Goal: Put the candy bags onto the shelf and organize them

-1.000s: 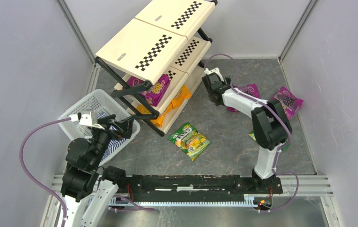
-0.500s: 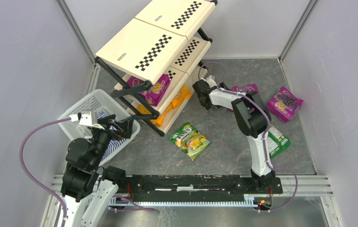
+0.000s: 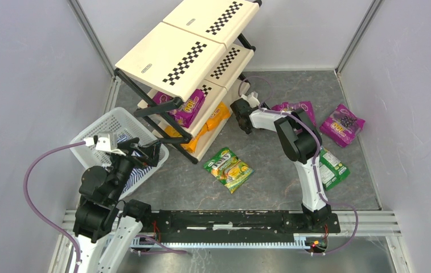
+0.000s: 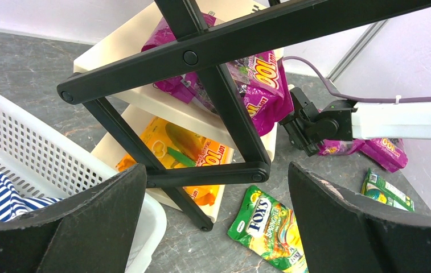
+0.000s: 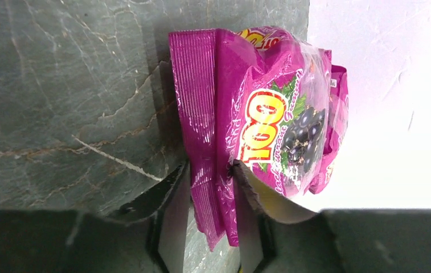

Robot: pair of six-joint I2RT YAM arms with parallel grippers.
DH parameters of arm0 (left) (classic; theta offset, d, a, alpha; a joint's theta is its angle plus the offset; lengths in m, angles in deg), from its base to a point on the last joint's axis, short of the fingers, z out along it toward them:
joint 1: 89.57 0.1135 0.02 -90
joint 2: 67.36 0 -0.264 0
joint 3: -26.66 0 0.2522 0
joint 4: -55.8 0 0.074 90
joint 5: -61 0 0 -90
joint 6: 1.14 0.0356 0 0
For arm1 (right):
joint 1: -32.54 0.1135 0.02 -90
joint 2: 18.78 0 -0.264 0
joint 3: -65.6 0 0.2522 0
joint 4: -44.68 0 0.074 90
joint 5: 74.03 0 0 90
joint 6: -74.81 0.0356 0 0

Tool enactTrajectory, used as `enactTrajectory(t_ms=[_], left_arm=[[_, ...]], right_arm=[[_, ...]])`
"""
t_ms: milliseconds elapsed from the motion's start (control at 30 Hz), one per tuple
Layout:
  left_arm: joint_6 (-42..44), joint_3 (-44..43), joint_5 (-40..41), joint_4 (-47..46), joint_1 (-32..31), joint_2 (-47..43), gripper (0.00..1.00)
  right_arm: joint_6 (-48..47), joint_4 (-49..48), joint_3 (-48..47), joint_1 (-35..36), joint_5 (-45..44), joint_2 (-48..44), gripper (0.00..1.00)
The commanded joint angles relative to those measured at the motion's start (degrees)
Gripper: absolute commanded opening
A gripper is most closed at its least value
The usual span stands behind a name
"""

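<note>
Pinching the crimped edge of a purple candy bag [image 5: 258, 125], my right gripper [image 5: 210, 173] was closed down on it, just beside the far end of the shelf [image 3: 173, 57]. Another purple packet [image 3: 187, 108] lay on the middle tier and orange packets [image 3: 213, 122] on the bottom one. A green packet [image 3: 228, 169] lay flat on the bench [image 3: 190, 185]. My left gripper [image 4: 216, 170] hung spread wide and empty by the white basket [image 3: 102, 122].

Lab test cell, plain panel walls [image 3: 25, 85]
</note>
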Motion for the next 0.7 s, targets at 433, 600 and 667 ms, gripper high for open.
enactTrajectory(t_ms=[433,600,667], left_arm=[[3.4,0.3,1.0,-2.2,0.4,0.5,1.00],[3.4,0.2,0.9,-2.2,0.4,0.9,1.00],[3.4,0.2,0.9,-2.2,0.4,0.9,1.00]], right_arm=[[-1.0,-12.5,10.1,-0.1,19.8,-11.4,0.33],[2.6,-11.4,9.9,0.0,29.9,-13.5,0.47],[4.9,-12.5,10.7,0.0,34.2,-15.5,0.53]])
